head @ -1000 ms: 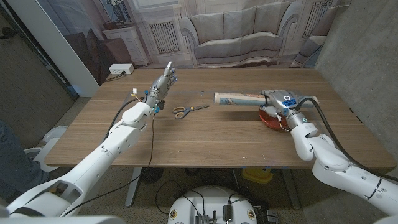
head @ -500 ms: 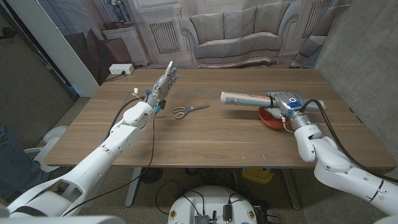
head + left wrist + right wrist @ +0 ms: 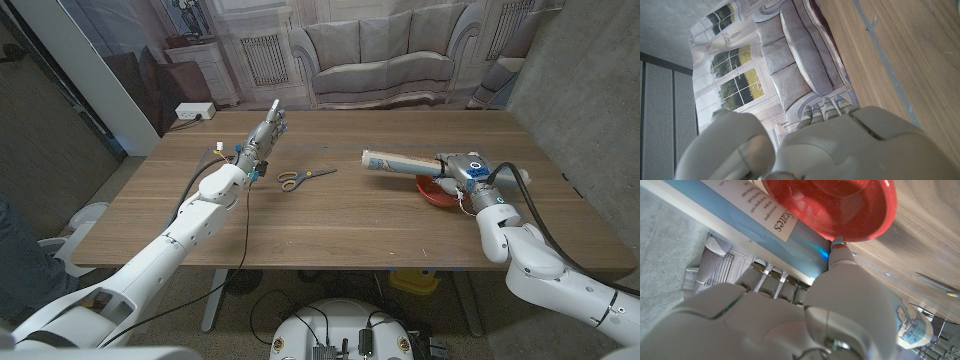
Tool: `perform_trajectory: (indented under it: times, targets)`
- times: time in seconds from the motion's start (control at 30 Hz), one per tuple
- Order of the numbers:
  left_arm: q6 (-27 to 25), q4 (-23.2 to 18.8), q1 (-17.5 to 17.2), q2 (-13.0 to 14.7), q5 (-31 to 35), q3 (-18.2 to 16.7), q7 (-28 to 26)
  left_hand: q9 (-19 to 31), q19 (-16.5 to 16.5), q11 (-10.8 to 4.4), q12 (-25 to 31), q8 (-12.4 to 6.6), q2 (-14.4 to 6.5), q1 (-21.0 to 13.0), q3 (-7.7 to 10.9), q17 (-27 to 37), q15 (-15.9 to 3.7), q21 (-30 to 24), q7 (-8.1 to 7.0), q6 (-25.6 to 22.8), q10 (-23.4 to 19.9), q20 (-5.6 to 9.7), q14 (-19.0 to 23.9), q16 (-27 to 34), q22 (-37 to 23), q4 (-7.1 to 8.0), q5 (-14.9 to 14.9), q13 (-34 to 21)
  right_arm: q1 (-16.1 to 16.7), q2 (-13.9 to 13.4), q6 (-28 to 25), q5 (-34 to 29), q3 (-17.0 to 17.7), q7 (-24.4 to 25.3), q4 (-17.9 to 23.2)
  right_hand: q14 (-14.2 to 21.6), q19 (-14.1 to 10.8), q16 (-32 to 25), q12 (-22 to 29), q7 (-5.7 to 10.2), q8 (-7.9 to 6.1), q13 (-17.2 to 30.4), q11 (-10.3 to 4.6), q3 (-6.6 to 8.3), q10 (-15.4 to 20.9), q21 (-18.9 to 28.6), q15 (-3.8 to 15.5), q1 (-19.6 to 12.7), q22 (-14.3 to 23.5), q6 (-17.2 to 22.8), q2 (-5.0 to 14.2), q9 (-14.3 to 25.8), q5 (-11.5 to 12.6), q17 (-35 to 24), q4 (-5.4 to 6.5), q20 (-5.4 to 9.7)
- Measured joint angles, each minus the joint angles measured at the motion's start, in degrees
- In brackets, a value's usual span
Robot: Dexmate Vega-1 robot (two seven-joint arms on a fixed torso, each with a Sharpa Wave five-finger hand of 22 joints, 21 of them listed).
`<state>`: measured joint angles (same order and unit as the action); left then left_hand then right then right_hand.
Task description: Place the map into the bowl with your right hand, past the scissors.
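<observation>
On the wooden tabletop [image 3: 340,215], your right hand [image 3: 462,168] gripped the rolled paper map [image 3: 400,161], fingers closed around it, half-hiding the red round bowl [image 3: 436,194]; your left hand [image 3: 266,130] stood empty, fingers apart.

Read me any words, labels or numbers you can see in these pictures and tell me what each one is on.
"...ates": the end of a larger word on the rolled map that the right hand holds over the red bowl; its start is cut off.
Smaller lines of print beside it on the map: too small and blurred to read.
Blue and white sticker on the right hand: too small to read.
</observation>
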<state>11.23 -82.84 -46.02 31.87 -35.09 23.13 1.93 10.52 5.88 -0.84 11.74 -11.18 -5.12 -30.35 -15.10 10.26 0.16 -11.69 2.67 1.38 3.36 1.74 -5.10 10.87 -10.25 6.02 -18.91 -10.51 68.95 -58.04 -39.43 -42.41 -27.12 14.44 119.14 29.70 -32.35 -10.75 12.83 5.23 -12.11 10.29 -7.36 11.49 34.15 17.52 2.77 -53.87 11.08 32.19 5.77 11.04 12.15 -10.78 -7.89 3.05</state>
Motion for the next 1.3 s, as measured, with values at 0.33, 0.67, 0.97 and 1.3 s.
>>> perform_trajectory:
  times: [0.33, 0.67, 0.97, 1.3]
  targets:
    - [-0.15, 0.79, 0.42, -0.37, -0.09, 0.33, 0.46, 0.00, 0.00, 0.00, 0.00, 0.00, -0.22, -0.22, -0.17, 0.00, 0.00, 0.00, 0.00, 0.00, 0.00, 0.00, 0.00, 0.00, 0.00, -0.17, 0.00, 0.00, -0.80, -0.68, -1.37, 0.96, -1.13, -0.80, -0.08, -0.61, 0.61, 0.00, -0.35, 0.25, 0.43, 0.00, 0.30, -0.16, -0.73, 0.00, 0.00, 0.15, 0.00, -0.25, 0.14, 0.00, -0.02, 0.00, 0.16, 0.01]
    - [-0.16, 1.37, 0.86, -0.73, -0.09, 0.62, 0.70, 0.00, 0.00, 0.00, 0.00, 0.00, -0.22, -0.22, -0.24, 0.00, 0.00, 0.00, 0.00, 0.00, 0.00, 0.00, 0.00, 0.00, 0.00, -0.24, 0.00, 0.00, -1.53, -1.29, -2.68, 1.58, -2.02, -1.61, 0.02, -1.84, 1.31, 0.04, -0.68, 0.76, 0.71, 0.00, 0.60, -0.40, -1.66, -0.39, 0.00, 0.49, -0.01, -0.76, -0.20, 0.00, -0.42, 0.00, 0.40, -0.08]
    - [-0.26, 1.50, 0.94, -0.82, -0.09, 0.70, 0.73, 0.00, 0.00, 0.01, 0.00, 0.00, -0.22, -0.22, -0.24, 0.00, 0.00, 0.00, 0.00, 0.00, -0.01, 0.00, 0.00, 0.00, 0.00, -0.24, 0.00, 0.00, -2.20, -1.84, -3.47, 2.01, -2.68, -2.48, 0.25, -2.78, 2.05, 0.45, -0.88, 1.06, 0.84, 0.00, 0.90, -0.63, -2.57, -1.06, 0.09, 1.55, -0.16, -1.06, -1.26, 0.00, -0.42, 0.00, 0.63, -0.19]
    - [-0.41, 1.49, 0.94, -0.79, -0.08, 0.71, 0.69, 0.00, 0.00, 0.01, 0.00, 0.00, -0.22, -0.22, -0.32, 0.00, 0.00, 0.00, 0.00, 0.00, -0.01, 0.00, 0.00, 0.00, 0.00, -0.16, 0.00, 0.00, -3.04, -2.52, -4.04, 2.46, -3.45, -3.27, 0.56, -3.40, 2.55, 0.45, -1.33, 2.10, 1.16, 0.26, 0.91, -1.43, -3.19, -1.52, -0.12, 2.74, -0.16, -0.63, -2.45, 0.00, -0.42, 0.00, 1.43, -0.09]
